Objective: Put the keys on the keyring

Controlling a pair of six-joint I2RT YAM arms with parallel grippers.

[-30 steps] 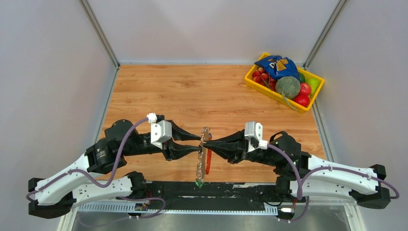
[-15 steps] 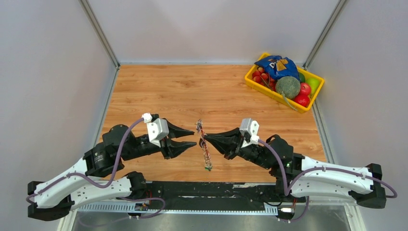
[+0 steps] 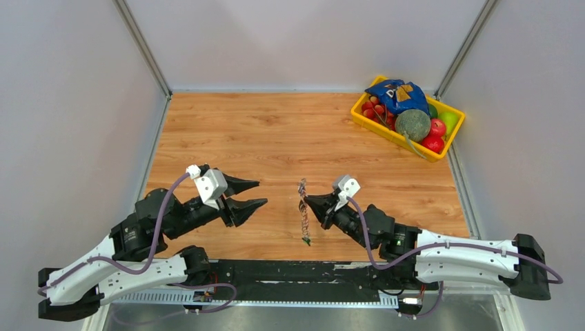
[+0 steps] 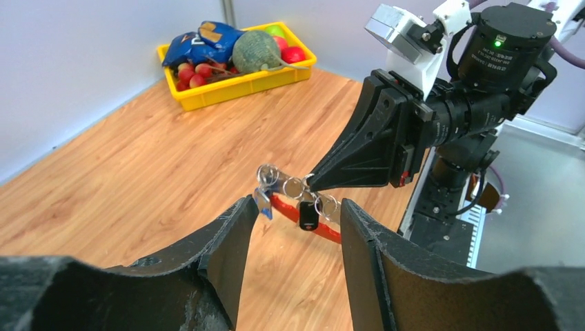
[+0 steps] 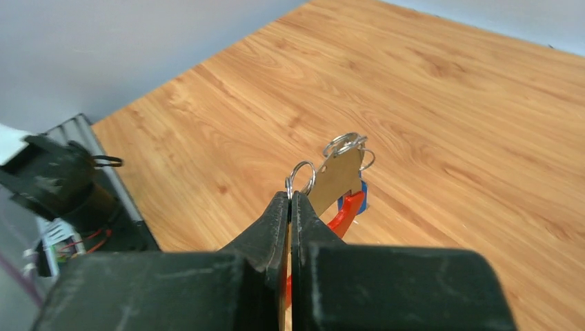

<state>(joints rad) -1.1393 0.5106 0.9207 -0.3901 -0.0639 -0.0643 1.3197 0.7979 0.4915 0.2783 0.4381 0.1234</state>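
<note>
The keyring (image 3: 302,187) is a cluster of small silver rings (image 4: 294,186) with a strap (image 3: 304,221) hanging below it, above the table. My right gripper (image 3: 308,200) is shut on one ring (image 5: 301,176), its jaws pressed together (image 5: 290,198). A blue-headed key (image 4: 263,200) and a black-headed key (image 4: 308,215) dangle from the rings, in front of the red strip (image 4: 325,232). The blue key (image 5: 362,192) also peeks out behind the strap in the right wrist view. My left gripper (image 3: 262,193) stands open and holds nothing, a little to the left of the keyring (image 4: 298,202).
A yellow bin (image 3: 386,134) with fruit, a green melon and a blue bag sits at the back right corner; its rim (image 4: 227,91) also shows in the left wrist view. Grey walls close in both sides. The arms' black base rail (image 3: 290,272) runs along the near edge.
My left gripper let go of the keyring, opened and drew back to the left. My right gripper carried the keyring slightly right and lower, still shut on it.
</note>
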